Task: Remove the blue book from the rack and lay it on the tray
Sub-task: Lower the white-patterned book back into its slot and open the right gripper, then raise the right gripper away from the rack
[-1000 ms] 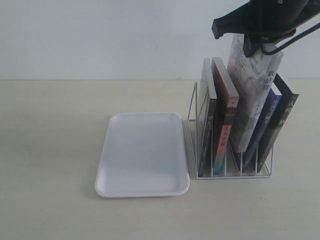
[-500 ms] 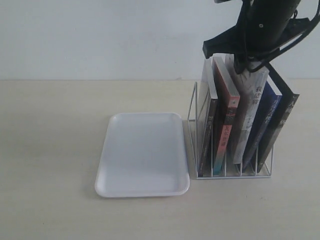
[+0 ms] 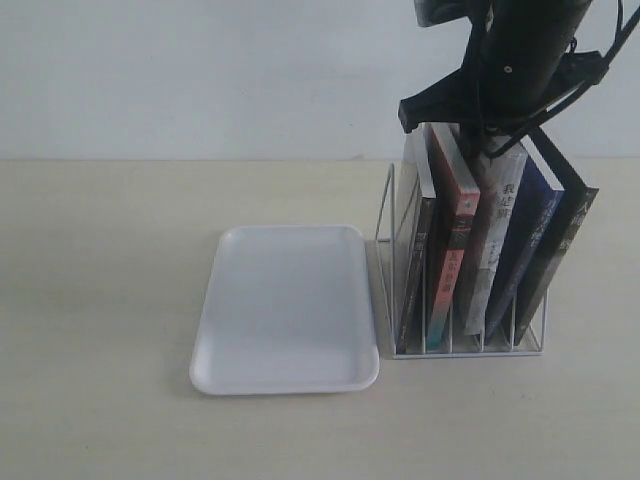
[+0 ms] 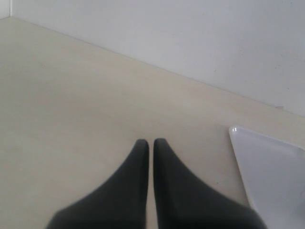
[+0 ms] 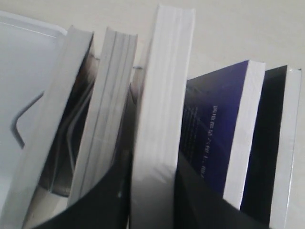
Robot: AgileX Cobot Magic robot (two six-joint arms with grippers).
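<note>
Your right gripper (image 5: pixel 153 174) clamps the pale white paperback (image 5: pixel 164 95), deep-blue paperback (image 5: pixel 214 129) just outside one finger (image 5: pixel 193 205); left gripper (image 4: pixel 150 143) pinched together.

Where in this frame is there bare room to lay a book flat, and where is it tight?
The tray is bare, with the rack along its right rim in the exterior view. Open table lies left of it. Crowded: the rack's slots, with the right gripper gripping the pale book.
</note>
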